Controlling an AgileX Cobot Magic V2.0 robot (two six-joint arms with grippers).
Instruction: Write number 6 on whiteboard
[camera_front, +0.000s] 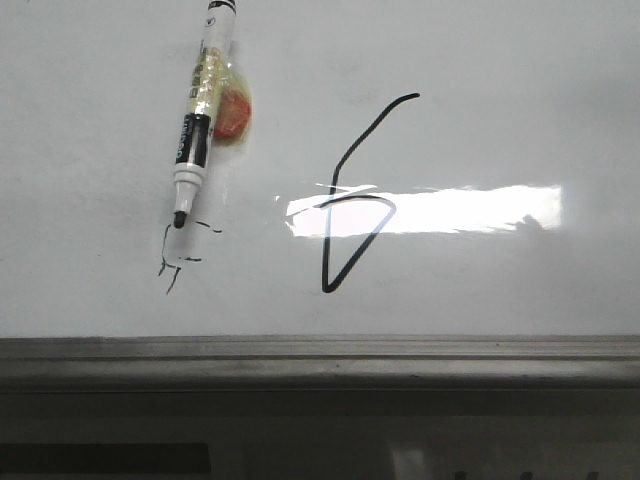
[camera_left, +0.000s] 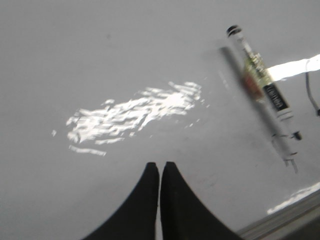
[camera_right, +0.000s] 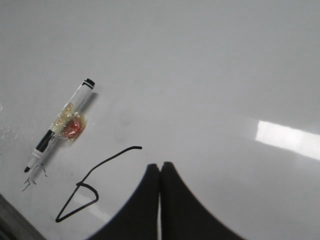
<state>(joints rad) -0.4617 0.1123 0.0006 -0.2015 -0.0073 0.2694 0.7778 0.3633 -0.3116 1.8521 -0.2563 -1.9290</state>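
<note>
The left end effector is closed on nothing, its two dark fingers pressed together with only a hairline seam between them, hanging over bare whiteboard. The right end effector is likewise closed and empty, fingers meeting tip to tip above the board.

Nearest the right end effector, just off its fingertips toward the board's grey rim, lies the number 6: a bold black curved stem ending in an angular, triangular loop, crossed in the front view by a bright rectangular glare.

Farther from the right end effector, beyond the 6, and well to one side of the left end effector, a marker lies flat on the board, uncapped, its black tip resting at a small faint scribble of thin broken lines. A wad of clear tape with an orange-red patch clings to the marker's barrel. Neither end effector touches the marker.
</note>
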